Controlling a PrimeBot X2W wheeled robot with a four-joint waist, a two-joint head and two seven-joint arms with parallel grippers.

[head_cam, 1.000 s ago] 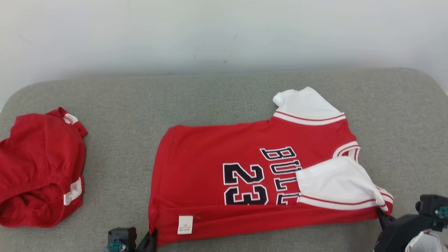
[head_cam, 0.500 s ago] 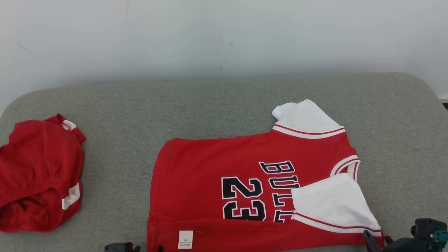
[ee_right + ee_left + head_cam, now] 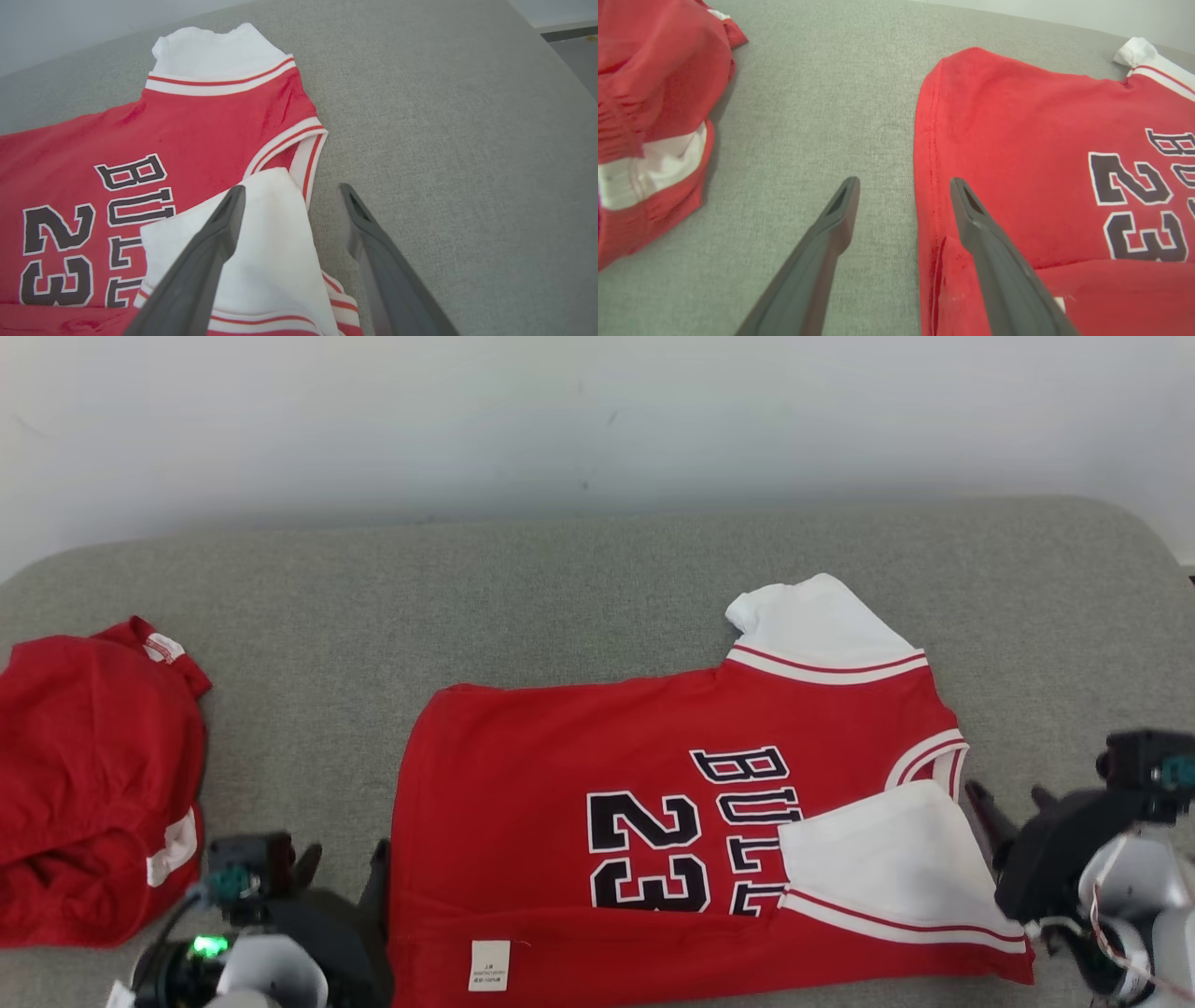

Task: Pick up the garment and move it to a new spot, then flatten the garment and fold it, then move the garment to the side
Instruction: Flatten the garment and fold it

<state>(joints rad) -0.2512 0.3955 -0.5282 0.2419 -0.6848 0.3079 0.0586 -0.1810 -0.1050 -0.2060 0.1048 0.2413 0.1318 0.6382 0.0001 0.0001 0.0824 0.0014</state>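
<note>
Now the garment is lying flat on the grey cushion, stretching from three o'clock of the empty, wide-open left jaws to nine o'clock of the equally spread, empty right jaws.

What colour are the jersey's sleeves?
The sleeves are white with a red stripe at the seam, clearest in the right wrist view.

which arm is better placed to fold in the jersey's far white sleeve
Right, probably: the right jaws, open, stand beside the jersey at the collar end, close to the far white sleeve; the left jaws are at the hem end.
</note>
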